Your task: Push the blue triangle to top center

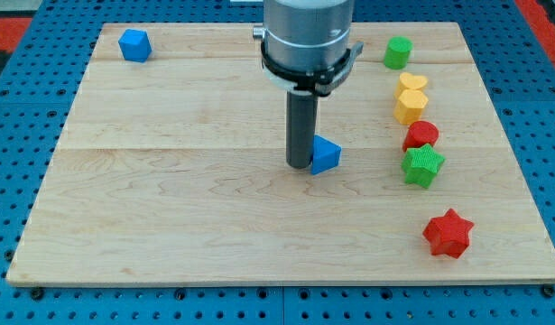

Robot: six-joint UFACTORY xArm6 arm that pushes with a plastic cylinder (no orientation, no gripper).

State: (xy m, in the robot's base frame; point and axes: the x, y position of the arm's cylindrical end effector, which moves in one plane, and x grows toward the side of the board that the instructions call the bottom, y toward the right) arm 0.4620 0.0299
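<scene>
Our tip (300, 164) touched the blue triangle (326, 155) on its left side, mid-surface (169, 208). We carried no claw, so no claw state showed.

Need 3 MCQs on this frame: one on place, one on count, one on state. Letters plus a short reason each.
1. Where is my tip relative to the blue triangle?
A. On its left side in the view, right against it
B. Far off at the view's bottom
C. At its right side

2. How many red blocks are on the board?
A. None
B. Two
C. Four

3. Where does the blue triangle lie now?
A. At top centre
B. Off the board
C. Near the board's middle

Answers:
1. A, the rod's end stands at the triangle's left edge.
2. B, a red block and a red star.
3. C, it lies well below the top edge.
</scene>
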